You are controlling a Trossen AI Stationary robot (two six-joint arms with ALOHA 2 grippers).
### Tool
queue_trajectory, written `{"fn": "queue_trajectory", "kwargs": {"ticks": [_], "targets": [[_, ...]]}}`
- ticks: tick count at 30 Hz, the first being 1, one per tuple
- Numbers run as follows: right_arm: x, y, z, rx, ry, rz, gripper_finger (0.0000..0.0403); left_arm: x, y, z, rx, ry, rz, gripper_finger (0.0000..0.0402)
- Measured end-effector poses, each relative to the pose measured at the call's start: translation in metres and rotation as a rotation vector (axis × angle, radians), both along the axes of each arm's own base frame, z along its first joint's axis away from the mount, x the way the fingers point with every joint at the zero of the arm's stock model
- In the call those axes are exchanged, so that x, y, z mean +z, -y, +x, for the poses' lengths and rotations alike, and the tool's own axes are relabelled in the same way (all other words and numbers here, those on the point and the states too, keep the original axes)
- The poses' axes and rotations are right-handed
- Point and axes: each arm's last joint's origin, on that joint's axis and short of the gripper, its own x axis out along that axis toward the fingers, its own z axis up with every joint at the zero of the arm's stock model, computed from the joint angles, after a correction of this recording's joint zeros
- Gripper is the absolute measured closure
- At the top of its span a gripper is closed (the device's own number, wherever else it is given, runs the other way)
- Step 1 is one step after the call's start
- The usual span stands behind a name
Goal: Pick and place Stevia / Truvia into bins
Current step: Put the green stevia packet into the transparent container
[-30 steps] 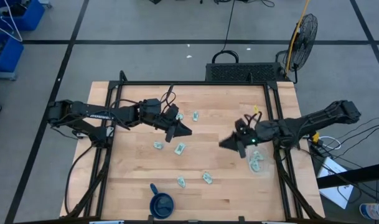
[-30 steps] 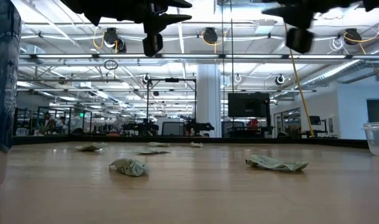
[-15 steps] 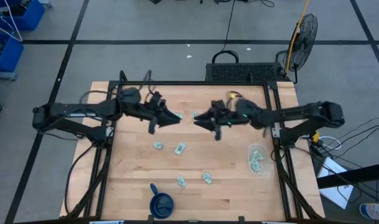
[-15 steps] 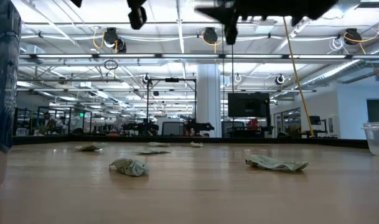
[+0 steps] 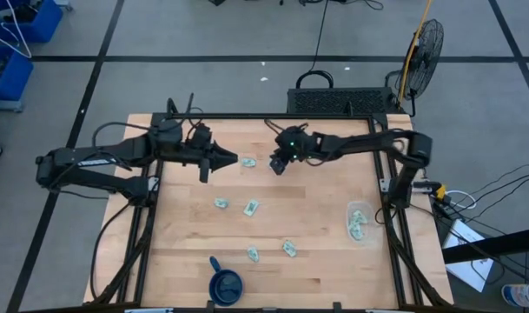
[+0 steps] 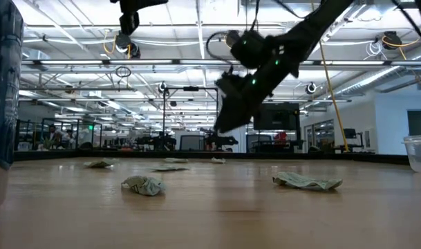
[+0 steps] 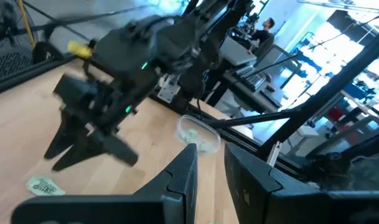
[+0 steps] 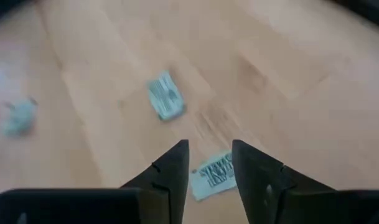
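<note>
Right gripper (image 5: 275, 167): fingers apart, empty, poised directly above a Stevia sachet (image 5: 274, 162) (far side of the table (image 5: 316, 261)). Left gripper (image 5: 232, 160): raised high, back to the left of that sachet, fingers parted, empty. Clear bin (image 5: 359, 223): well apart from it, holding sachets.

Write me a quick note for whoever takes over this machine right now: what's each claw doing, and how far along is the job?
Right claw: open, empty, poised right above a sachet at the table's far middle.
Left claw: open, empty, held high, back to the left of it.
Tub by the right edge: a few sachets already inside.
Left to do: six loose sachets, two at the far middle, two mid-table, two nearer the mug.
</note>
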Motion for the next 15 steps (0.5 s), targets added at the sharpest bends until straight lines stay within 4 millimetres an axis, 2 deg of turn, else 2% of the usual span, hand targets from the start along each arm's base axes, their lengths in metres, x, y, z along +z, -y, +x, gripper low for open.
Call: {"fn": "queue_trajectory", "kwargs": {"ticks": [2,5,15], "targets": [[-0.013,0.001,0.003,0.010,-0.029,-0.014,0.0292,-0.002,0.000,0.001,0.000,-0.009,-0.001,0.0316],[-0.021,0.003,0.002,-0.054,-0.078,-0.028,0.0293,-0.004,0.000,0.003,0.000,-0.030,-0.005,0.0316],[-0.021,0.007,0.001,-0.102,-0.094,-0.095,0.0291,-0.008,-0.002,0.005,0.005,-0.056,0.042,0.0316]]}}
